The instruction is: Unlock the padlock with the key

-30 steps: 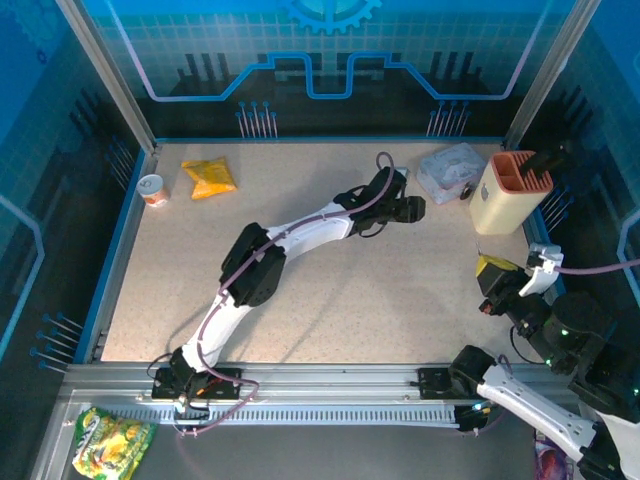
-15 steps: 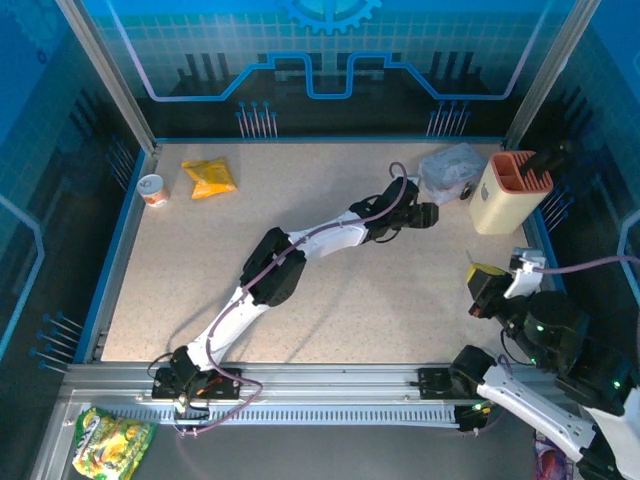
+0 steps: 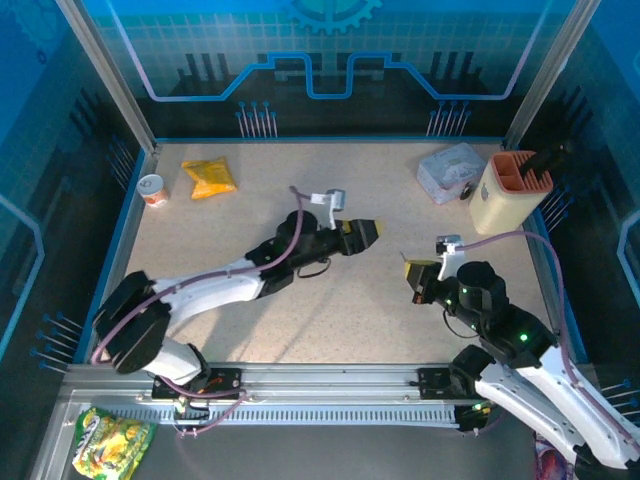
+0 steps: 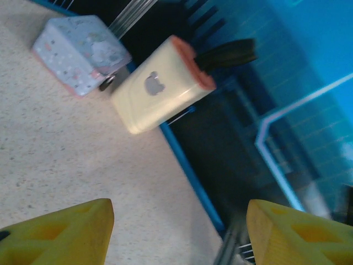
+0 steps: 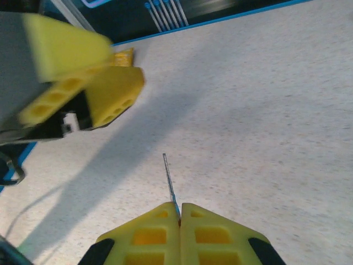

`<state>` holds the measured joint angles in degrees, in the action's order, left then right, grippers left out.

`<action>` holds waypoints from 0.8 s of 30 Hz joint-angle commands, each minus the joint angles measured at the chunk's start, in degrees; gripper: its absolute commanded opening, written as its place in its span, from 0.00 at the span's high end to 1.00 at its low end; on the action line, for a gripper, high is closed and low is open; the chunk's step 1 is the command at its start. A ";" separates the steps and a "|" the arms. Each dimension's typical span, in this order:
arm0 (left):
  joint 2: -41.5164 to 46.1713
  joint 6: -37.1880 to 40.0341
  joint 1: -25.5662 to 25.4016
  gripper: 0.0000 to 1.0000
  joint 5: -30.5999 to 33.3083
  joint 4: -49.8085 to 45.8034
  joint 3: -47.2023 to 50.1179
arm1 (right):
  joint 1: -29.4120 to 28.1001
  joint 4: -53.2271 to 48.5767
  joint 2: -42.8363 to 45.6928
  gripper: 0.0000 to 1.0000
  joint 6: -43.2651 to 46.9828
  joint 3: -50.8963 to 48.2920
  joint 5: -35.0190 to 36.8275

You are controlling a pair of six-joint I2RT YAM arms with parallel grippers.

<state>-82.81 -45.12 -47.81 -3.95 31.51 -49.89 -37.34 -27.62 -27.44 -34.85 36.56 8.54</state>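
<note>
Here the right gripper (image 5: 179,210) has its yellow fingers pressed together at the bottom of its wrist view. They pinch the key (image 5: 170,182), a thin sliver poking up over the speckled table (image 5: 265,110). The left gripper (image 4: 179,215) has its fingers spread with nothing between them. In the upper left of its view, the small dark padlock (image 4: 107,83), blurred, lies against the tin (image 4: 77,49), beside a cream holder (image 4: 160,88).

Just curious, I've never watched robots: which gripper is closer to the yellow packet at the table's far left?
Left. The left gripper sits mid-table, right of the yellow packet and nearer the bases; the right gripper is farther right again.
</note>
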 commanded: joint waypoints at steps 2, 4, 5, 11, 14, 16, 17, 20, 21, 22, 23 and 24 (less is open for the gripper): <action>4.85 -1.20 -2.05 0.35 -0.53 3.52 5.40 | 1.66 17.03 -1.79 1.00 -4.63 -3.86 -13.20; 6.25 -1.26 -2.41 0.36 -0.39 3.29 6.66 | 1.58 20.67 -2.88 1.00 -6.08 -4.60 -14.63; 6.82 -1.58 -2.46 0.36 -0.54 3.34 7.25 | 1.57 21.51 -3.45 1.00 -6.64 -4.82 -15.01; 7.57 -3.33 -2.80 0.42 -2.20 5.49 8.56 | 1.39 27.17 -5.72 1.00 -9.66 -6.52 -17.86; 7.58 -3.94 -3.16 0.45 -2.88 6.80 8.77 | 1.23 28.06 -6.40 1.00 -10.60 -7.17 -18.12; 7.48 -4.16 -3.42 0.49 -3.24 6.99 8.71 | 1.24 29.53 -6.50 1.00 -11.32 -7.85 -18.61; 7.25 -4.41 -3.47 0.51 -3.70 7.29 8.68 | 1.20 29.81 -6.68 1.00 -11.46 -7.91 -18.72; 6.88 -5.29 -3.60 0.55 -4.81 8.20 8.58 | 1.21 29.81 -7.23 1.00 -11.56 -7.72 -18.66; 6.65 -5.54 -3.63 0.58 -5.16 8.41 8.64 | 1.14 30.09 -7.36 1.00 -11.63 -7.80 -18.80; 6.39 -5.80 -3.60 0.62 -5.43 8.46 8.59 | 1.14 30.54 -7.51 1.00 -11.91 -7.90 -18.86; 6.19 -6.05 -3.60 0.65 -5.66 8.55 8.61 | 1.14 30.69 -7.69 1.00 -12.03 -7.90 -18.86; 6.01 -6.20 -3.61 0.68 -5.95 8.72 8.52 | 1.16 30.78 -7.95 1.00 -12.14 -7.90 -18.82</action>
<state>-76.86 -50.68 -51.05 -7.68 37.01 -41.50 -36.32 0.08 -35.20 -45.95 29.21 -9.50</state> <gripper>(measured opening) 0.331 0.047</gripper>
